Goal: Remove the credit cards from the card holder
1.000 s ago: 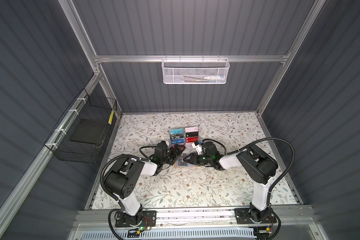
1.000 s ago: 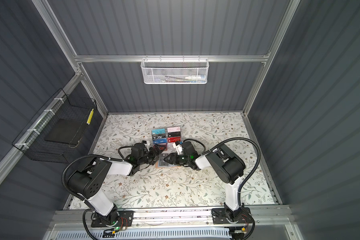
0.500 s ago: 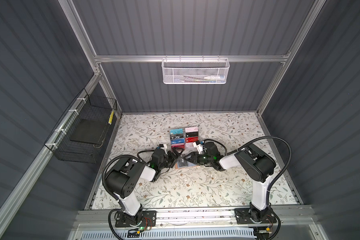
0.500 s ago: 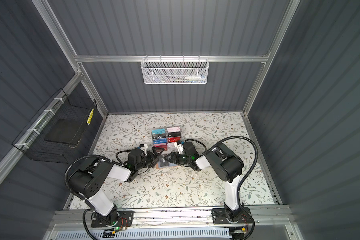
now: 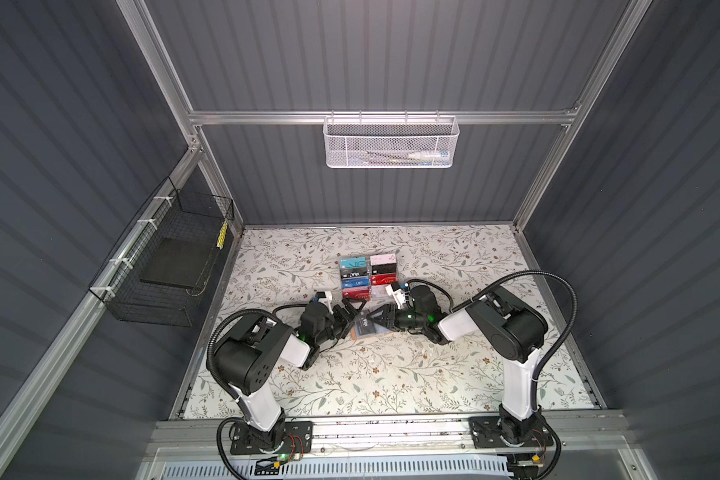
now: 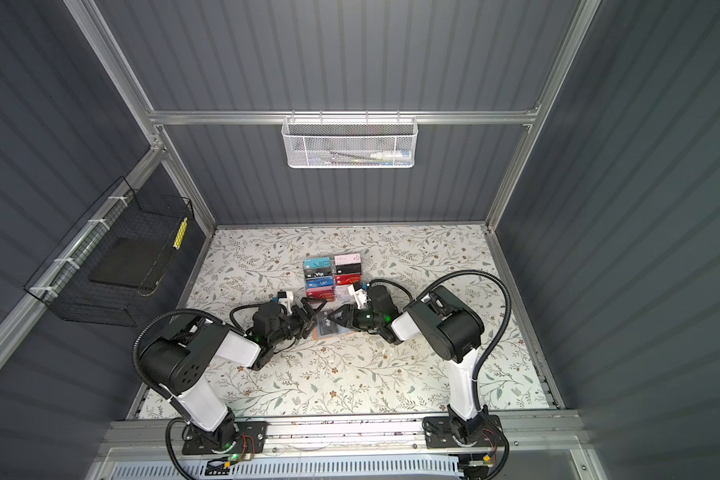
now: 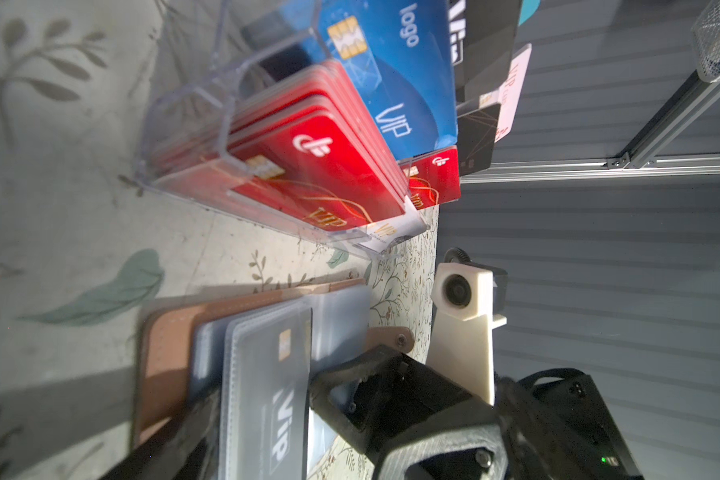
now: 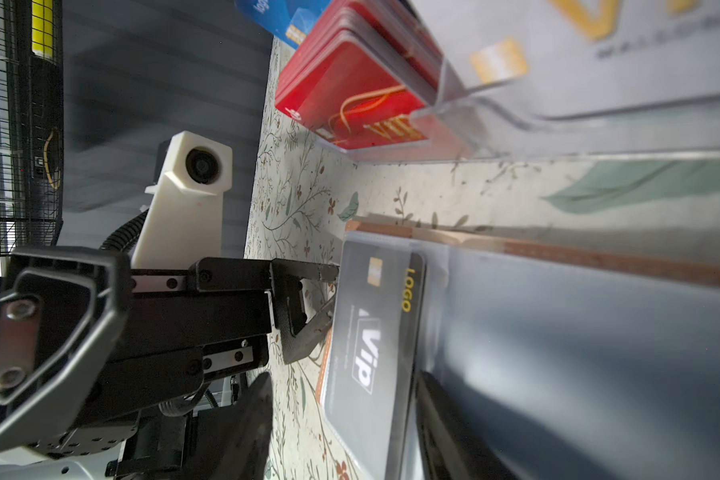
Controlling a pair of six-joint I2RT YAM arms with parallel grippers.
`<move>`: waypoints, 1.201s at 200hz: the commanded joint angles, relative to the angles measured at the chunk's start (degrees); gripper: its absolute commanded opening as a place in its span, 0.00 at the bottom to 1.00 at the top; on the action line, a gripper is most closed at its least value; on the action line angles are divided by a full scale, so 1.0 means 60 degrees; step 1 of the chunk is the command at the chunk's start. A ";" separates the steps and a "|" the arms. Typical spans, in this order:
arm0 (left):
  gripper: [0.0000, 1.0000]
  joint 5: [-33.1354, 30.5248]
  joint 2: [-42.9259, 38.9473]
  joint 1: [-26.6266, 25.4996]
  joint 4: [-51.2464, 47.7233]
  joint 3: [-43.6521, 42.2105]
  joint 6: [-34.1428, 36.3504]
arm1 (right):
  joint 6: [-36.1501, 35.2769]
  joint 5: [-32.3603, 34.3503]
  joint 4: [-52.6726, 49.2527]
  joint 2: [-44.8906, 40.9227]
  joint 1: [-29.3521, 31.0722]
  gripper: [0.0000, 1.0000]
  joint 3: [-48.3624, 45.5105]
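In a top view the left hand [image 5: 347, 318] has swung lower over the last second, now facing the holder [image 5: 368, 331] at mid-frame below the rack [image 5: 368, 276], jaws wide open, fingertips at the end of the black card [image 8: 371, 345]. The right hand [image 5: 378, 319], half spread and gripping nothing, has stayed on the holder's right side. The card is still pocketed; a pull looks set to begin.

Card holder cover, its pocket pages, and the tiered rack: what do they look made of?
Card holder cover: tan leather or imitation, matte, stitched edge. Pocket pages: soft translucent plastic, black card shows through. Tiered rack: rigid clear plastic, probably acrylic, glinting edges.
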 commanded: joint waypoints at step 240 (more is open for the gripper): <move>1.00 -0.0278 0.1008 -0.0227 -0.0255 -0.1073 -0.0544 | 0.0145 -0.0017 -0.0506 0.0205 0.0283 0.54 0.0016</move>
